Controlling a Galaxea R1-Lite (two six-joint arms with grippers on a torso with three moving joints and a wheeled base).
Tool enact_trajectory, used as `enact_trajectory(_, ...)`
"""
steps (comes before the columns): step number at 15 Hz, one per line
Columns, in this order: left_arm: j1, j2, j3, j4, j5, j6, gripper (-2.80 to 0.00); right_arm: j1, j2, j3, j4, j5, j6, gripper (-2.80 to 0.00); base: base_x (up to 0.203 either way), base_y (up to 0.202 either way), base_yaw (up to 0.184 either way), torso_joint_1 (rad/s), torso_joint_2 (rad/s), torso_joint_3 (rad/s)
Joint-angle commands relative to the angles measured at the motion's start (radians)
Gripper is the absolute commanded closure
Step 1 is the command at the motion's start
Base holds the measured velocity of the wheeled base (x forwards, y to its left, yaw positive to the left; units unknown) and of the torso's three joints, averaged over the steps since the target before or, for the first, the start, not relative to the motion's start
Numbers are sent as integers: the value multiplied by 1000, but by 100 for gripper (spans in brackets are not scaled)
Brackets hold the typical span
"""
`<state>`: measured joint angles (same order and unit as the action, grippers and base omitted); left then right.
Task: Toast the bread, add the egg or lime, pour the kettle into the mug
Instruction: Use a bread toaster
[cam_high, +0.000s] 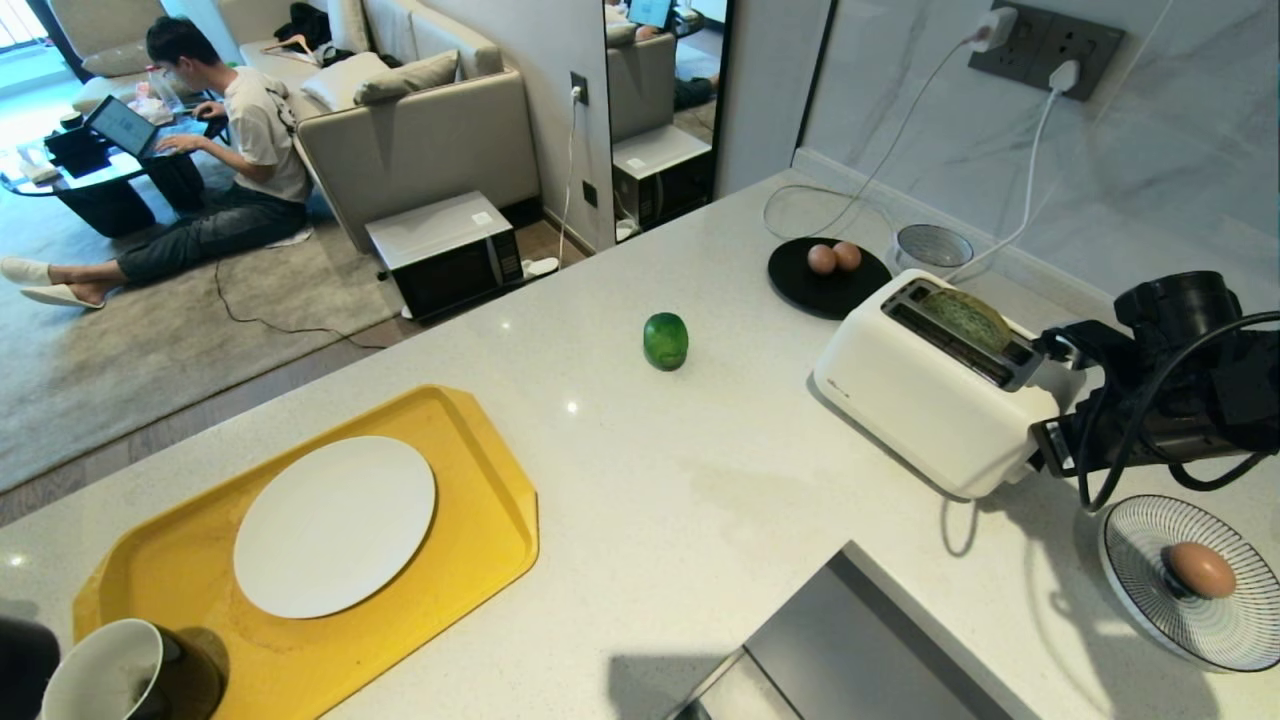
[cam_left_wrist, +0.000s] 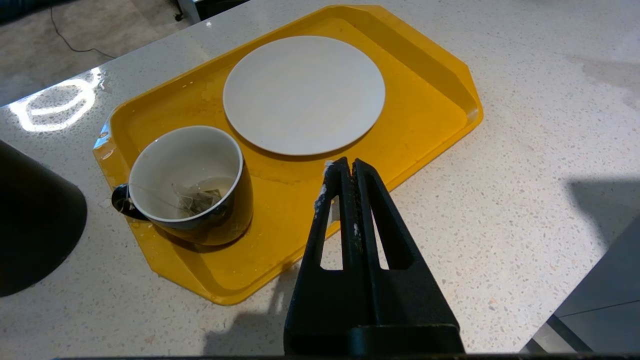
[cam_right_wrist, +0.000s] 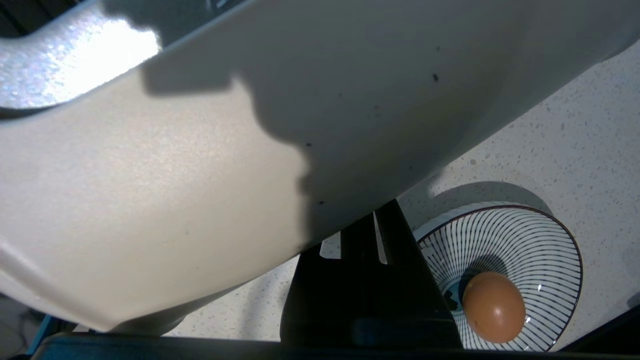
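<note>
I've got the right gripper (cam_right_wrist: 372, 220) pressed up against the end of the glossy white 2-slot toaster (cam_high: 930, 400), fingers together with nothing between them, its tips hidden behind the toaster's curved wall in the right wrist view. The pale green bread slice with its thin brown crust (cam_high: 965, 318) sits in the far slot, rounded top poking out at a tilt. Just beside my right arm, near the counter's edge, there's a white bowl with fine dark radial stripes (cam_high: 1140, 560), and 1 pinkish-brown egg (cam_high: 1201, 569) rests in its middle. 2 more eggs (cam_high: 833, 258) lie touching each other on a flat round black plate (cam_high: 810, 290) beyond the toaster, near the wall. The glossy dark green lime (cam_high: 665, 340) stands alone on the speckled white stone counter (cam_high: 700, 500), between the toaster and the yellow plastic tray (cam_high: 490, 530). On that tray: a plain white round plate (cam_high: 335, 525), and at the near corner the dark glossy mug with a white inside (cam_left_wrist: 187, 185), tea bag lying in the bottom. My left gripper (cam_left_wrist: 345, 167) hovers over the tray's edge, jaws pressed together and empty. A matte black kettle base (cam_left_wrist: 35, 225) is just beside the mug, off the tray. A person (cam_high: 240, 160) sits on the floor in the room beyond, at a laptop.
</note>
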<state>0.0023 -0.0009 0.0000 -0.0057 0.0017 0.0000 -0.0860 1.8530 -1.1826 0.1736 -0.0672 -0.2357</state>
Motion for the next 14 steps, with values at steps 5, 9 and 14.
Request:
enact_trajectory(5, 1, -1, 2, 0, 1, 0, 0, 0, -8, 3, 1, 0, -2, 0, 0, 0, 0, 0, 0, 0)
enact_trajectory(9, 1, -1, 2, 0, 0, 0, 0, 0, -12, 6, 1, 0, -2, 0, 0, 0, 0, 0, 0, 0)
enact_trajectory(14, 1, -1, 2, 0, 0, 0, 0, 0, -11, 8, 1, 0, -2, 0, 0, 0, 0, 0, 0, 0)
